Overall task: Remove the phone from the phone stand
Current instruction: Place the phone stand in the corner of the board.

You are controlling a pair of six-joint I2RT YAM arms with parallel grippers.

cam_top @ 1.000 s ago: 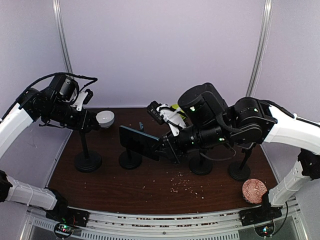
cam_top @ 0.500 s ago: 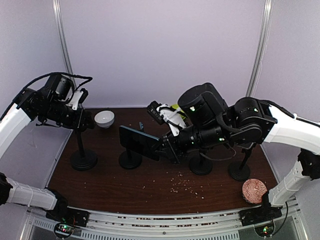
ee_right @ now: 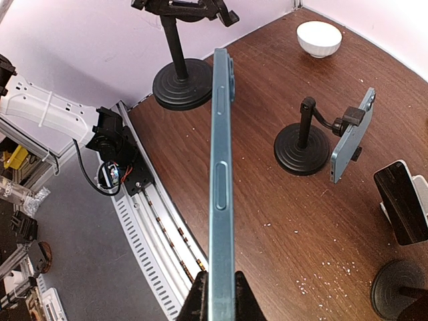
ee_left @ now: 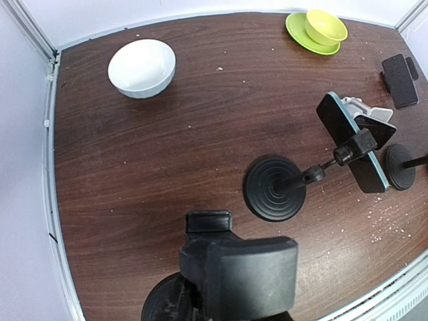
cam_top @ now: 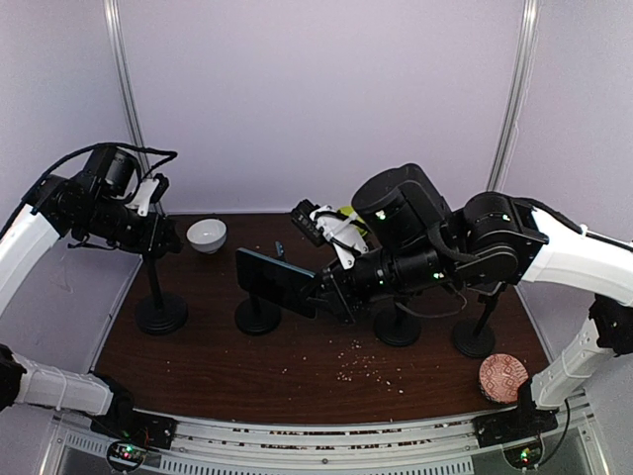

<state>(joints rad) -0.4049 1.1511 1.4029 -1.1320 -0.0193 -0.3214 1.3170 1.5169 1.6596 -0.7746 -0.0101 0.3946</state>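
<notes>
Pale lilac walls close round a dark wooden surface (cam_top: 297,371) dusted with crumbs. Over its middle the right pincer (ee_right: 215,294) is clamped on the bottom end of a blue phone (ee_right: 221,167), holding it out in the air, free of any bracket. Off towards the left edge the left pincer (cam_top: 151,238) is closed round the head of the phone stand (cam_top: 161,314), whose bracket carries nothing; whether its round base touches the wood I cannot tell. Near the held phone a second stand (ee_right: 304,150) grips another phone (ee_right: 351,137). A white bowl (cam_top: 208,235) sits at the back left, and a yellow cup (ee_left: 326,27) on its saucer stands further right along the back
</notes>
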